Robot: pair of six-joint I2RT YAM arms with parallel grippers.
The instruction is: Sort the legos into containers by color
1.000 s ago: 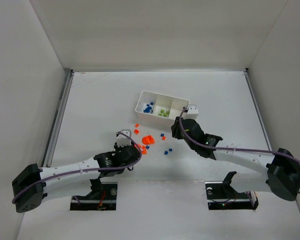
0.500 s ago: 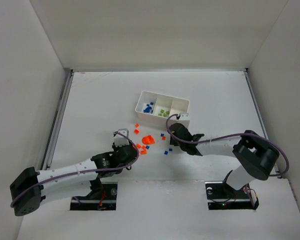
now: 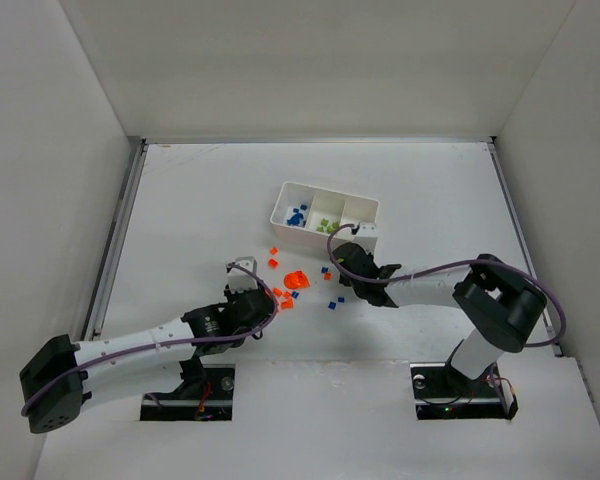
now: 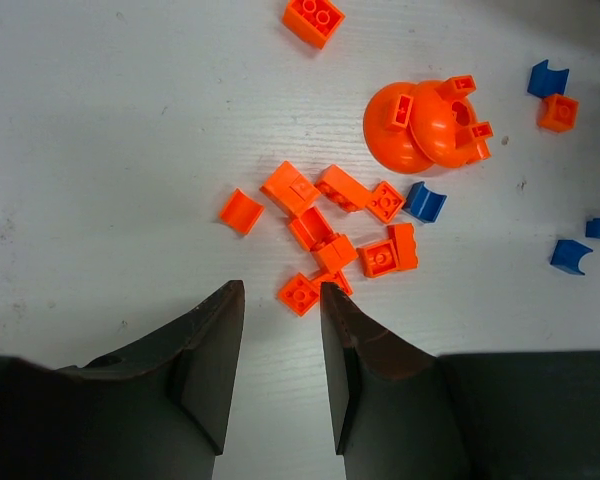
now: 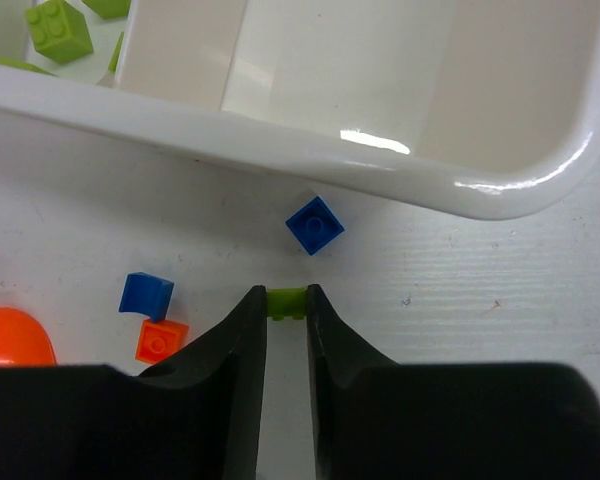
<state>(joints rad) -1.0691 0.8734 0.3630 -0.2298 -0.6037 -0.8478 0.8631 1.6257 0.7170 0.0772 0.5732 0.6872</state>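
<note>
**Green brick pinched near the tray, its compartment far and to the left**

The white tray (image 5: 310, 160) lies just far of the right gripper (image 5: 287, 300). Its long axis runs left to right across the gripper's line. Straight ahead over the rim is the bare right compartment (image 5: 400, 70). The middle compartment (image 3: 330, 211), where the green bricks (image 5: 58, 28) lie, is far and a little left.

The right arm is the nearer one to the tray. Its gripper is closed on a lime green brick (image 5: 287, 302), pinched at the fingertips. I cannot tell whether the brick rests on the tabletop (image 5: 480, 300) or is just above it. I judge the carry to be short: up over the near wall and leftward past one divider, not straight on.

The left gripper (image 4: 280, 295) hangs over the loose orange bricks (image 4: 330, 235), left and near of the tray. Its jaws are narrowly parted and hold nothing.

A blue brick (image 5: 315, 224) lies between the pinched brick and the tray wall.
</note>
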